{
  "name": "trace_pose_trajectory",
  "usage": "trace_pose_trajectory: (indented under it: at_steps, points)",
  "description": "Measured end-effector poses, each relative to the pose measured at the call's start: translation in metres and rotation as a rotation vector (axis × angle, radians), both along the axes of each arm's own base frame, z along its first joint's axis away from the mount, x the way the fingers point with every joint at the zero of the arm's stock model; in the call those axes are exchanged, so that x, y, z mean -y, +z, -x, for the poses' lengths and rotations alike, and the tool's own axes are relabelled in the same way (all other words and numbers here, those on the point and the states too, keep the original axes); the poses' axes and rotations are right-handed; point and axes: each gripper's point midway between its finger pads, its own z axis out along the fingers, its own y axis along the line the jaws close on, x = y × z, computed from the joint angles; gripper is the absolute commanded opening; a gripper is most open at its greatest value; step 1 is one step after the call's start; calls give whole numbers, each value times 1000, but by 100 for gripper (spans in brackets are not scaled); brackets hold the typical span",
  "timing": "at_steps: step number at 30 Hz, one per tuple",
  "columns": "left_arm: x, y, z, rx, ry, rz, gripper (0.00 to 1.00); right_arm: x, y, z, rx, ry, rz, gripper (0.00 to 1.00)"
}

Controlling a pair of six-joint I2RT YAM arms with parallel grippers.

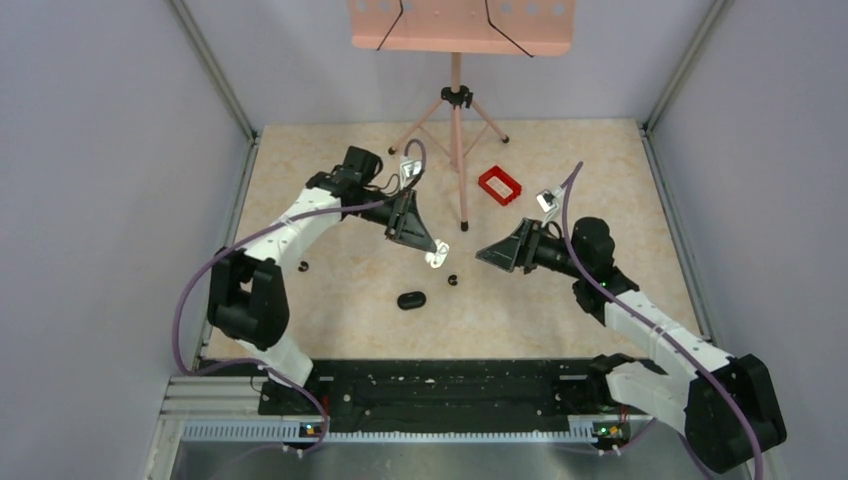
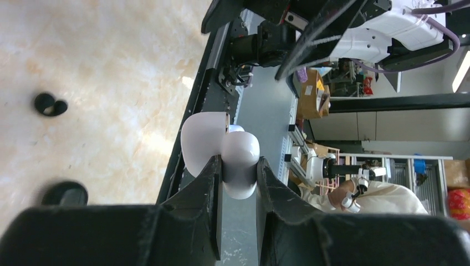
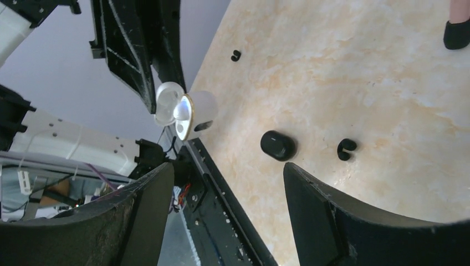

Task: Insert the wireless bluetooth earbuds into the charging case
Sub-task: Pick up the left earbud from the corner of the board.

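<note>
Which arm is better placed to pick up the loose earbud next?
Right. The right end effector is open, empty and near the earbud; the left end effector is shut on a white object.

- table (image 1: pixel 600 160): cream with pale orange marbling
- charging case (image 1: pixel 411 300): glossy black
- earbud (image 1: pixel 453 279): black
- small box (image 3: pixel 204 107): white, gold rim
- frame (image 1: pixel 501 185): red
- music stand (image 1: pixel 460 25): pink
- cables (image 1: pixel 200 280): purple
- arms (image 1: pixel 300 225): white with black joints

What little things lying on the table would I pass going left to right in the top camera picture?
A black earbud → black charging case → second earbud → red frame.
</note>
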Motion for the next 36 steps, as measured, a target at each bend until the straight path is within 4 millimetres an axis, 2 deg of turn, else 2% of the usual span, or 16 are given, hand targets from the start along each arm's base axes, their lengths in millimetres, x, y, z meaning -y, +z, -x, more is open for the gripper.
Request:
trace_pose_trajectory:
  at_steps: [4,8,13,17,20,27,36]
  points:
    - [-27,6,-2,1,95,9,0,0,0,-10,-15,-43,-17,70]
    - [-41,21,3,19,148,56,0,-3,13,-14,28,-53,-86,69]
    - [-38,34,7,35,119,115,0,-14,23,-9,75,6,-132,69]
    - [-38,42,12,44,79,161,0,-28,23,7,74,112,-124,69]
    - [-38,45,19,64,44,190,0,-42,29,19,106,198,-100,69]
    - [-33,38,33,48,-8,177,0,-50,34,34,153,287,-92,75]
    - [-11,27,29,27,-61,118,0,-54,30,39,144,316,-90,77]
